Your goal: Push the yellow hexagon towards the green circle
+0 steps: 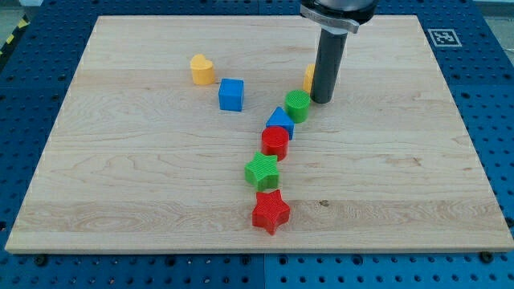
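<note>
The yellow hexagon (309,78) is mostly hidden behind my rod; only its left edge shows, near the view's top centre. The green circle (297,105) sits just below and left of it, close to or touching the rod. My tip (322,100) rests on the board right beside the green circle, on its right, and in front of the yellow hexagon.
A blue triangle (280,121), a red circle (275,141), a green star (262,171) and a red star (271,211) run in a line below the green circle. A blue cube (231,94) and a yellow heart (202,70) lie to the left. The wooden board (120,177) lies on a blue perforated table.
</note>
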{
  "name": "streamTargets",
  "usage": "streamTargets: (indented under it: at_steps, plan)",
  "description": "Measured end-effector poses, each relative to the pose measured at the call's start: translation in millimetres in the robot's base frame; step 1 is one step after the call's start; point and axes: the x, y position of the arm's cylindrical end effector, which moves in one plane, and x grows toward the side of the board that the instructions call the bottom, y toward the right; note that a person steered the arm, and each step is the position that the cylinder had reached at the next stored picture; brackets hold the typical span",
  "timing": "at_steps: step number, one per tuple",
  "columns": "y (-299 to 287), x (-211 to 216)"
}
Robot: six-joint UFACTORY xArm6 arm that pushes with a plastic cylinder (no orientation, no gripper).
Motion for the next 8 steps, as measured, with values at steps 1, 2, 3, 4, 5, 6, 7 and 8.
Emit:
streamTargets:
  at_steps: [1, 2, 3, 4, 5, 6, 7, 8]
  plan:
    - [0.0, -1.2]
    - [11.9, 8.7]
    - [55.5, 18.2]
    - [114.3, 10.7]
    - [128.4, -32.4]
    - [117.4, -57.2]
    - [117.4, -57.2]
    - [117.4, -57.2]
